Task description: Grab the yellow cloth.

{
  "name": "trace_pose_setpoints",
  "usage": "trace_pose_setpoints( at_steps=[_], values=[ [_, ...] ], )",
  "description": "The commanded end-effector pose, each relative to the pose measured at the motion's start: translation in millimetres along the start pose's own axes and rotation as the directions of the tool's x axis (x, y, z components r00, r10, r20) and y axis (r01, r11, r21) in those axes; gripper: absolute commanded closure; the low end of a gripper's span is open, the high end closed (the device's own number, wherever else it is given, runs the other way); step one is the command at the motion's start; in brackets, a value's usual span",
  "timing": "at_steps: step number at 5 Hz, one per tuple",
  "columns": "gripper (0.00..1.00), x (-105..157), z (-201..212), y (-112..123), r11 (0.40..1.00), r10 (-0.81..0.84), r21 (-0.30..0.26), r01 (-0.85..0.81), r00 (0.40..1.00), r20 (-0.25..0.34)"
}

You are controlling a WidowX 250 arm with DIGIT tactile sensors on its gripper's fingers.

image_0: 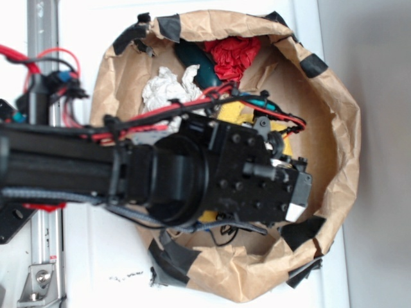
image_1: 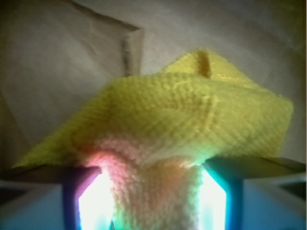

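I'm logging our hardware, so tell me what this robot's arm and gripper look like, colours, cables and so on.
The arm is matte black and boxy, with a round black joint housing and visible screw heads. Red and black cables, tied on with black zip ties, run along its top, with a few teal connectors. The gripper end is black with a small white patch. In the wrist view its fingers look pale and glow brightly.

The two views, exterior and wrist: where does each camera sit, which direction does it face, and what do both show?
Exterior: above the scene, facing down into the brown paper bin; the black arm and end effector cover its middle.
Wrist: on the end effector, looking forward between its fingers, which pinch the yellow cloth.
Shared: the yellow cloth, the brown paper and the end effector.
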State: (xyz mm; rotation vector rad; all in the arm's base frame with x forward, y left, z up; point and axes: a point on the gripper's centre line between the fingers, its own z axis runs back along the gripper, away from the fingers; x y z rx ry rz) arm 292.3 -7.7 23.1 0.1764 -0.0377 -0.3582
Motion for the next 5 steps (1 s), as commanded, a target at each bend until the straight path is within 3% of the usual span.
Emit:
trace_pose_setpoints(
  at_steps=[1,2,3,4,5],
  values=[
    [1.0,-5,72,37,0.998,0.07,-0.016,-0.068,0.987,0.148],
    [1.0,-11,103,43,0.996,0.085,-0.021,-0.082,0.974,0.211],
    [1.0,-21,129,45,0.99,0.138,-0.027,-0.135,0.964,0.228],
    [1.0,-41,153,51,0.96,0.262,-0.141,-0.242,0.954,0.147],
    [1.0,-63,144,50,0.945,0.315,-0.139,-0.297,0.94,0.129]
  ],
)
